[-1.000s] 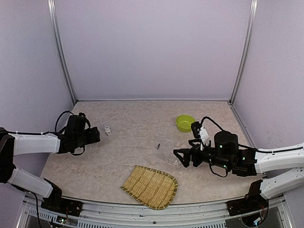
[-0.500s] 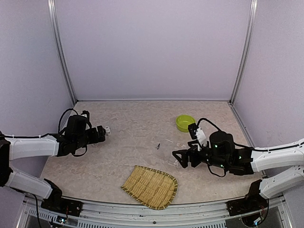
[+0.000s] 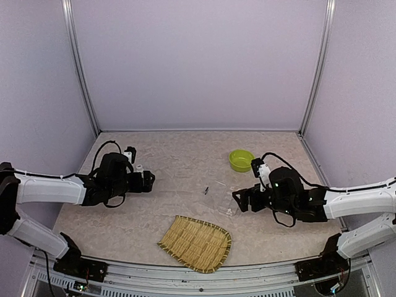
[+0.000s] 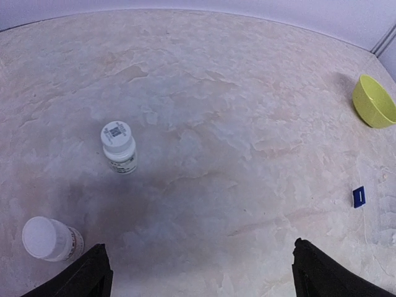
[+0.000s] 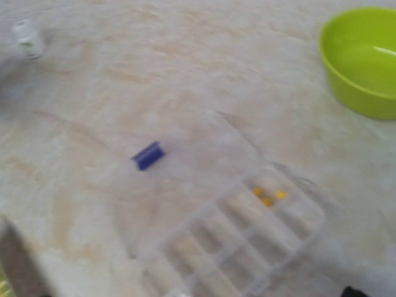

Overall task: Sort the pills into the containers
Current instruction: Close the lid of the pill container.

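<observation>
Yellow pills (image 5: 266, 197) lie in one compartment of the clear plastic organiser box (image 5: 247, 247) on the desk (image 4: 247, 93) before my spread, empty right tool (image 3: 239, 200), while my left tool (image 4: 201, 281), likewise spread, faces white plastic bottles (image 4: 119, 147), presumably for more.

Your left gripper (image 3: 149, 180) reaches further in toward the middle of the desk (image 3: 185, 154), beside the white bottle (image 3: 140, 167), your right gripper (image 3: 239, 199) drawn slightly back to its side.

We're looking into a robot lab test booth: bare lilac walls (image 3: 198, 62) on three sides, metal corner posts (image 3: 80, 68), a marbled worktop (image 3: 179, 154), and a white-and-black left arm (image 3: 49, 189) and right arm (image 3: 359, 201) mounted at its near edge, cables looping off both.
</observation>
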